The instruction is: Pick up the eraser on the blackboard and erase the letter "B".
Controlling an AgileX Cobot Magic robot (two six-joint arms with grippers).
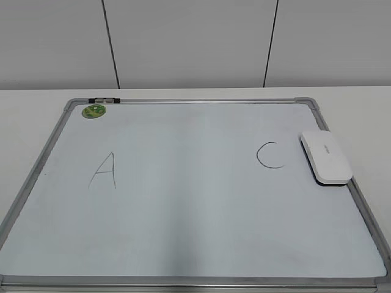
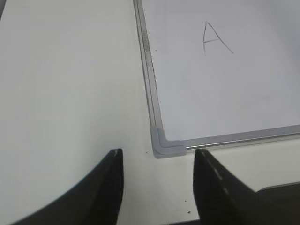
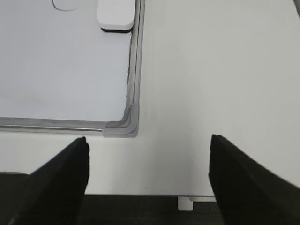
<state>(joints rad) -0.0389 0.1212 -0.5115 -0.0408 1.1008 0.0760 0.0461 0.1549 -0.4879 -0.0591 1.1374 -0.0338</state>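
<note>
Blackboard (image 1: 183, 232) flat on white table (image 1: 24, 104), grey frame all round; near edge partly cut off at bottom of exterior view; far wall panels behind.

Eraser (image 1: 325, 157) white, dark underside showing as a thin band at its near end; lying on blackboard at right frame edge, just right of hand-drawn "C" (image 1: 270, 155), apart from it; grey lettering on top too small to read. In right wrist view only the near end of eraser (image 3: 115, 14) visible, rest cut off by top edge; "C" (image 3: 65, 5) reduced to a lower arc.

Hand-drawn "A" (image 1: 104, 170) on left half of blackboard; green sticker (image 1: 94, 111) at far left corner, beside a small dark clip (image 1: 104, 99) on the frame; print on sticker illegible.

Letter "B": no stroke discernible between "A" and "C"; middle of blackboard reads blank.

Left gripper (image 2: 159, 180) seen only in left wrist view, over table just outside near left corner cap (image 2: 164, 143) of blackboard; jaws spread, nothing between. Right gripper (image 3: 149, 173) only in right wrist view, over table near the near right corner cap (image 3: 126, 124); jaws spread wide, holding nothing; both out of exterior view.
</note>
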